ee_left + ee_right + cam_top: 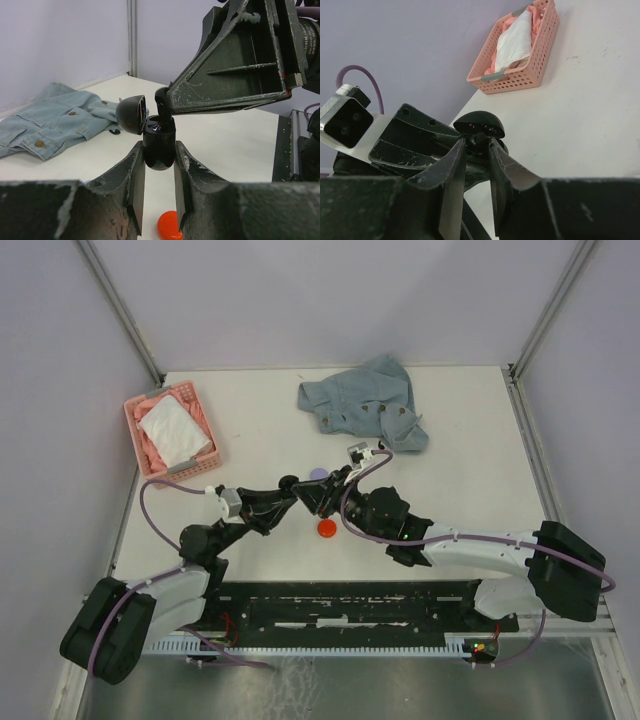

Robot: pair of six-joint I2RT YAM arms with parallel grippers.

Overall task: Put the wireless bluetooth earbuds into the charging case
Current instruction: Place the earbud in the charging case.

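A black charging case [159,142] with its lid [131,114] swung open is held upright above the table. My left gripper [159,152] is shut on the lower half of its body. A black earbud [161,100] stands with its stem down in the mouth of the case, and the fingertips of my right gripper [476,146] are opening around it. In the right wrist view the open lid [479,124] shows just beyond those tips. Both grippers meet near the table's middle [312,495]. Another small black earbud [115,131] lies on the table by the jacket.
A red round case [326,529] lies on the table under the grippers, and a lilac one [318,473] just behind them. A denim jacket [365,400] lies crumpled at the back. A pink basket [170,432] with cloths sits at the left.
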